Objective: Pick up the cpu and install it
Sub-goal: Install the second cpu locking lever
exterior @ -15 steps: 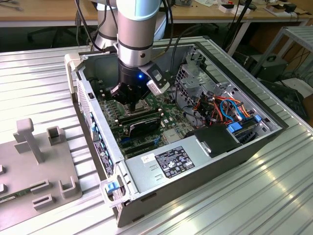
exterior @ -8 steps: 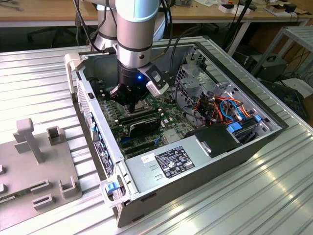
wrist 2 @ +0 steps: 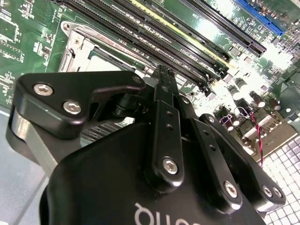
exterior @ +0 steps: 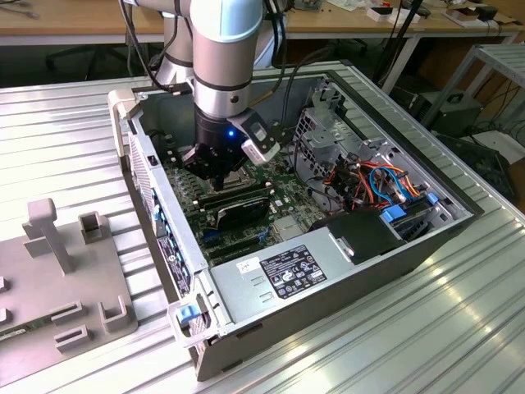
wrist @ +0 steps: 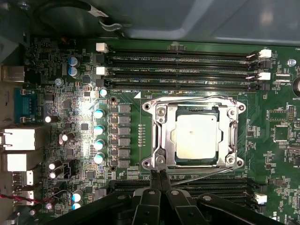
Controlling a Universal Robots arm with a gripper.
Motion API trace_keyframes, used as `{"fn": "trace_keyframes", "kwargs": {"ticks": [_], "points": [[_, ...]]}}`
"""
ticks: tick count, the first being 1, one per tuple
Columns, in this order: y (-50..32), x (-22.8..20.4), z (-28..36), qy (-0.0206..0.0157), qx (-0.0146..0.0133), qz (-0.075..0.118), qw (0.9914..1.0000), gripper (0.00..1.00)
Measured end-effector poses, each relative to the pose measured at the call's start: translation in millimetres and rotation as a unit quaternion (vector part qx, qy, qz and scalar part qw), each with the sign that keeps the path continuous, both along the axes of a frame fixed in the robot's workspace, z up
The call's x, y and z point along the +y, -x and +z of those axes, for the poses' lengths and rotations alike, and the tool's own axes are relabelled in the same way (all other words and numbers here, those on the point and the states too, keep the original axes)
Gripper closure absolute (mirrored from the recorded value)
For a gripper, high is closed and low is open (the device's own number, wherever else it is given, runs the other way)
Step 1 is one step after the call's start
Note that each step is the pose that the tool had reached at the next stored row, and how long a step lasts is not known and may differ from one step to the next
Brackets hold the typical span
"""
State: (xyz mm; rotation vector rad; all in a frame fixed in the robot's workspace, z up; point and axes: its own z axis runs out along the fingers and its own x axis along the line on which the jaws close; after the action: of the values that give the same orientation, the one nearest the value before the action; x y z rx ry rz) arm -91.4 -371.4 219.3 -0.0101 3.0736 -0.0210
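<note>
The cpu (wrist: pixel 196 136) already lies flat in its socket (wrist: pixel 161 136) on the motherboard (wrist: pixel 70 93), silver top up, so placing looks done; the socket's frame seems not yet clamped over it. It is slightly oblong, with its long axis running across the memory slots (wrist: pixel 183 61). The tool (wrist: pixel 159 174) hangs just beside the socket, fingers pressed together, empty.

A ribbed silver metal tabletop (exterior: pixel 385 328) spans the exterior view, catching bright glare from overhead light. Behind it runs a long pale wooden workbench (exterior: pixel 90 33) with dark shadowed floor (exterior: pixel 74 59) underneath. At the exterior view's right stands a grey metal shelf frame (exterior: pixel 500 61) among hanging black cables (exterior: pixel 402 37)
</note>
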Motion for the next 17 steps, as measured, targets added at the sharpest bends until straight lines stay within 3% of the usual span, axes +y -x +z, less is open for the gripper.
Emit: {"fn": "trace_keyframes", "kwargs": {"ticks": [17], "points": [[3.5,0.0,-8.1,0.0,-0.0002,0.0,1.0,0.89]]}}
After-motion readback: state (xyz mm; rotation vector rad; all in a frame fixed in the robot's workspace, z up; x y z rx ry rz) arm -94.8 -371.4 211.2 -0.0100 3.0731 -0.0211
